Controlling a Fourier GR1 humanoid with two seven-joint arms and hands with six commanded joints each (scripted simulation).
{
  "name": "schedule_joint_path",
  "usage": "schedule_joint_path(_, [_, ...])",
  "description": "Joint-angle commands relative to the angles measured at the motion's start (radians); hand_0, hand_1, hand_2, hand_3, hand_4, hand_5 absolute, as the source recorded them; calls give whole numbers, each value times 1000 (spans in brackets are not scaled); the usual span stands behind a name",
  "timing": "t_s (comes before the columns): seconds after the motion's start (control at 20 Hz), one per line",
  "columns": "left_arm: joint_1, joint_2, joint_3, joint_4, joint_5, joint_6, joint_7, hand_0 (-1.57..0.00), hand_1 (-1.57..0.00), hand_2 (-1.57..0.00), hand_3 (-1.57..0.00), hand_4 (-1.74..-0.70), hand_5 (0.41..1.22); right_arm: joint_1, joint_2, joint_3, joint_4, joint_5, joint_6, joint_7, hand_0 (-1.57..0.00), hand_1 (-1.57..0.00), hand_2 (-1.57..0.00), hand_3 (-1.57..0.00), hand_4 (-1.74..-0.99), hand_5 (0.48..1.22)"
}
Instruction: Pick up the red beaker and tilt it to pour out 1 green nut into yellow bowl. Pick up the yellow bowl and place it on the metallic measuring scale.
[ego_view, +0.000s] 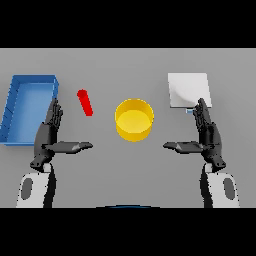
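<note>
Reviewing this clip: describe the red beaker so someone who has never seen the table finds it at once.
Start at the big blue tray on the table's left side. Just right of it, between the tray and the yellow bowl in the middle, sits the red beaker, beyond the open left hand. It is the only red thing: a slim cylinder, slanted, far narrower than the bowl.

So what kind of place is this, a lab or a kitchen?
Most likely a lab-style test bench: a plain grey table holding a red beaker, a yellow bowl, a metallic scale and a blue bin, nothing homely.
</note>
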Motion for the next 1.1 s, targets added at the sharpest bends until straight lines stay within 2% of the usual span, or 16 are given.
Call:
schedule_joint_path(0.0, [0,-1,-1,0,0,1,0,1,1,1,1,-1202,677,0,2,1,0,1,-2,0,1,1,1,1,-1177,572])
schedule_joint_path(0.25, [11,-8,-9,-9,-5,3,-6,1,1,1,1,-1202,677,-5,13,11,-4,11,-12,4,1,1,1,1,-1177,572])
schedule_joint_path(0.3, [30,13,-40,-42,-42,-8,-20,1,1,1,1,-1202,677,16,-21,44,-24,96,-30,-29,1,1,1,1,-1177,572])
schedule_joint_path(0.35, [62,31,-61,-75,-62,-22,-31,1,1,1,1,-1203,677,28,-46,62,-42,137,-31,-43,1,1,1,1,-1178,573])
schedule_joint_path(0.55, [68,47,-91,-129,-99,-18,30,1,1,1,1,-1197,668,50,-70,92,-65,191,-29,-36,1,1,1,1,-1194,583])
schedule_joint_path(0.85, [59,43,-109,-118,-123,-16,65,1,1,1,1,-1178,655,56,-62,87,-83,131,13,-49,1,1,1,1,-1272,611])
schedule_joint_path(0.9, [49,40,-110,-94,-131,-14,70,1,1,1,1,-1183,658,56,-66,86,-84,126,19,-63,1,1,1,1,-1284,618])
schedule_joint_path(1.05, [-18,29,-94,-4,-148,8,62,1,1,1,1,-1197,659,37,-74,80,-81,121,27,-57,1,1,1,1,-1291,623])
